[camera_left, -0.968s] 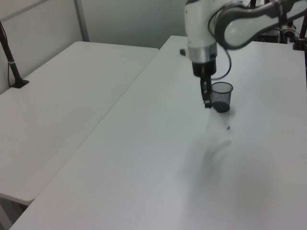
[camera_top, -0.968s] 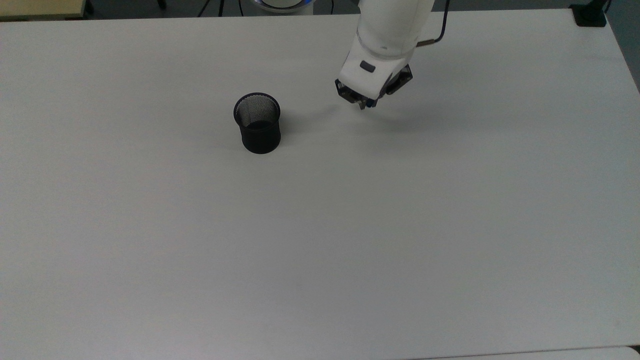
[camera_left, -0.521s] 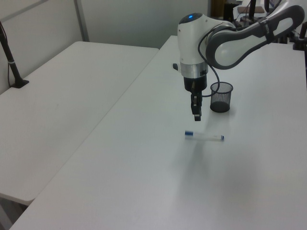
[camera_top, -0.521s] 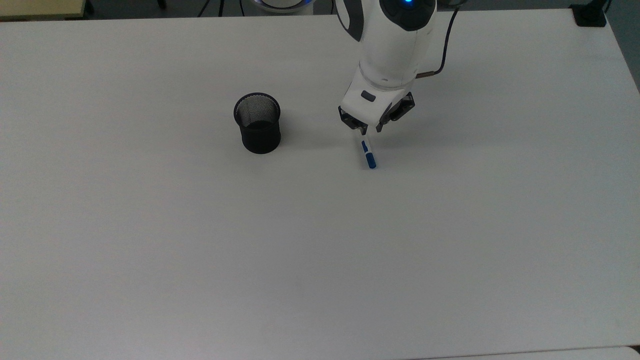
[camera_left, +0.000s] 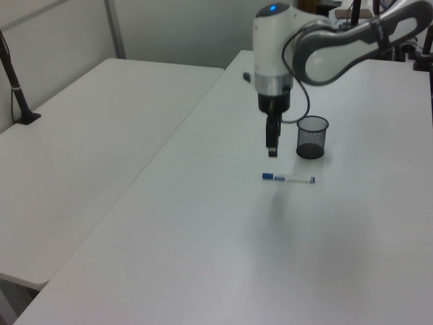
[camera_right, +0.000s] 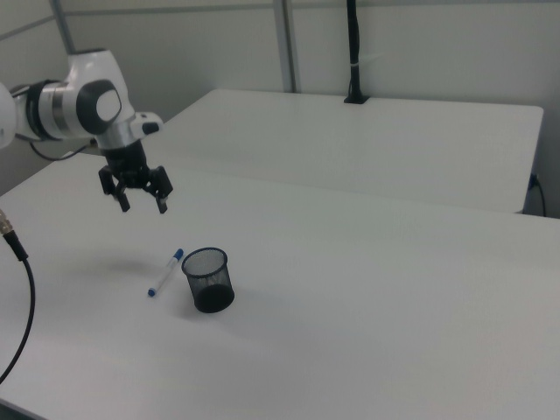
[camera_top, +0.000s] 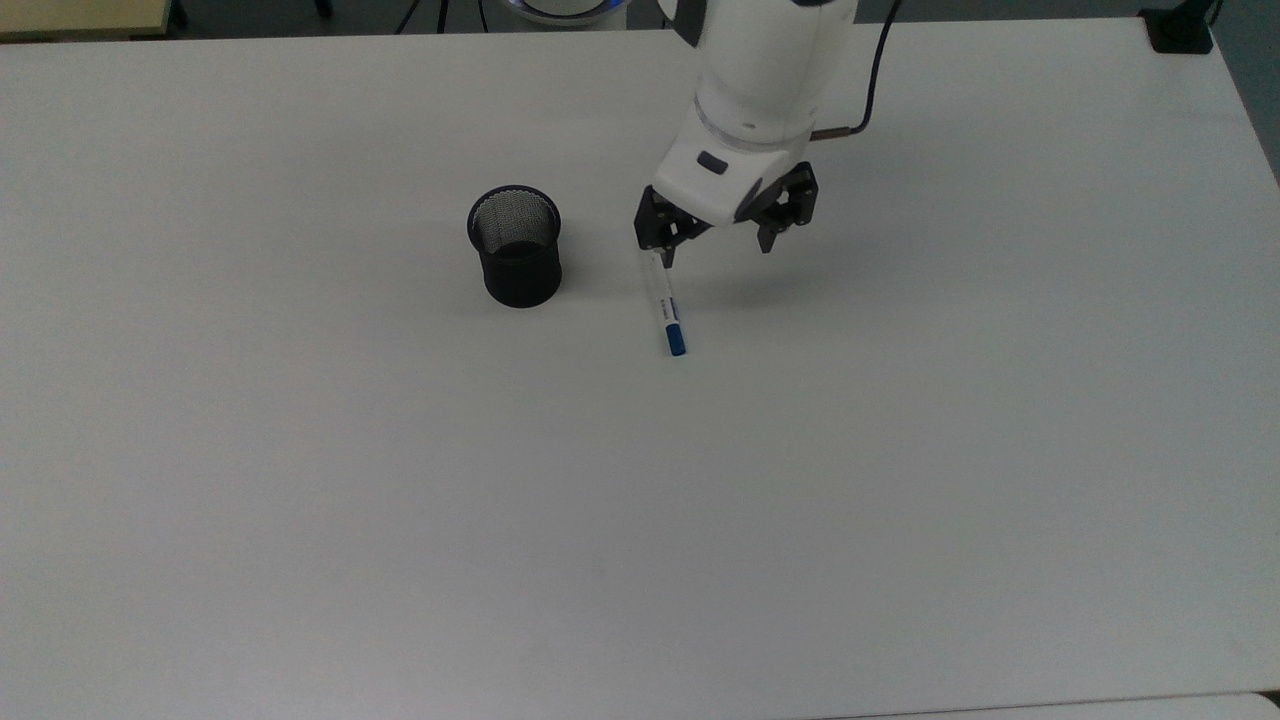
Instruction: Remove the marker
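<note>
My arm reaches in from the far edge of the table [camera_top: 1000, 450] with the wrist pointing nearly straight down, and my gripper [camera_top: 718, 240] hangs in the air with its fingers spread wide, holding nothing. The marker [camera_top: 664, 305] lies flat on the tabletop — out of the black mesh cup [camera_top: 515, 246] and a little way to the top view's right of it, blue cap toward the near edge. In the right view the gripper [camera_right: 137, 199] hovers well above the marker [camera_right: 164, 272], which rests just beside the cup [camera_right: 208, 280].

Half a second ago my fingers were closer together — since then they have opened further. The marker has shifted toward the cup.
</note>
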### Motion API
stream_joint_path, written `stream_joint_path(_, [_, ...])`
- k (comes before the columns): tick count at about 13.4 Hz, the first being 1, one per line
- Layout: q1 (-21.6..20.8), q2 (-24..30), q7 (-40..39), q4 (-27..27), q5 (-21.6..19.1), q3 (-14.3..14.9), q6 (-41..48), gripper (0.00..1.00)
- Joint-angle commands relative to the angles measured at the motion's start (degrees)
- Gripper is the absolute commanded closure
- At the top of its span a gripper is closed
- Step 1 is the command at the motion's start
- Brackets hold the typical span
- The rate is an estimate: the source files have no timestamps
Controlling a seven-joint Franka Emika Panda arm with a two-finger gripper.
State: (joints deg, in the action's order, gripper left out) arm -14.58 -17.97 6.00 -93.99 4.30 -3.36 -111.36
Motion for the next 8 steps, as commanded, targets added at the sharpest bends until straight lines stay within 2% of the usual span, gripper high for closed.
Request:
stream_joint_path(1, [3.41, 9.42, 1.03, -2.43, 0.53, 0.28, 6.30, 0.00])
stream_joint_path(5, [8.24, 16.45, 0.86, -2.69, 0.36, 0.28, 12.12, 0.00])
stream_joint_path(8, [10.44, 19.54, 0.42, -2.95, 0.44, 0.28, 14.93, 0.00])
